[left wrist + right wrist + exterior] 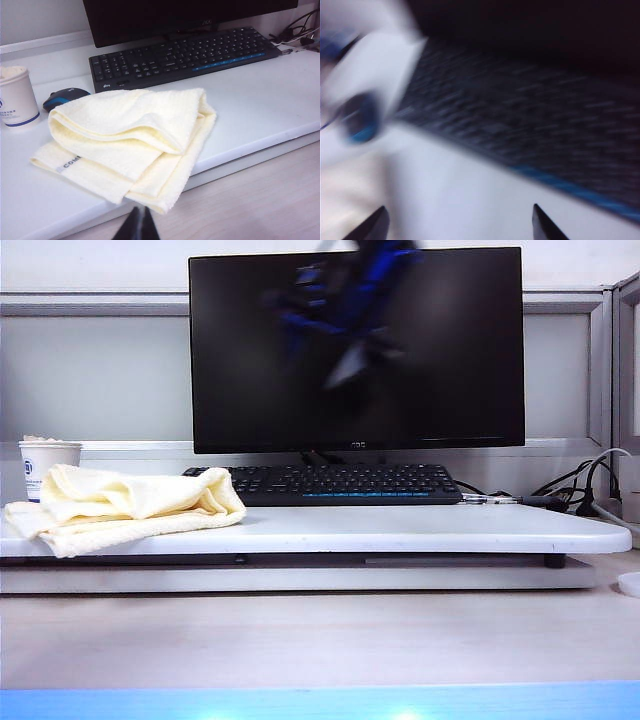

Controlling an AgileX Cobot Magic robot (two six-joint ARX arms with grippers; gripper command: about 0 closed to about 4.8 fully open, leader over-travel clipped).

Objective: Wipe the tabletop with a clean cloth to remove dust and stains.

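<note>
The cloth (135,140) lies crumpled on the tabletop (260,105), label reading "COM"; both wrist views show a mouse (64,96). The left gripper (137,225) has its fingers together; the right gripper (457,222) has its fingers wide, empty.

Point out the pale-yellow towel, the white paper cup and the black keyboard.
Pale-yellow terry towel (135,135), left wrist view, middle of the folded top layer.
White paper cup (17,97), left wrist view, side wall.
Black keyboard (340,482), exterior view, central keys.

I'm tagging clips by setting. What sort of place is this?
Most likely an office desk: a monitor, a keyboard and a paper cup sit before a partition.
</note>
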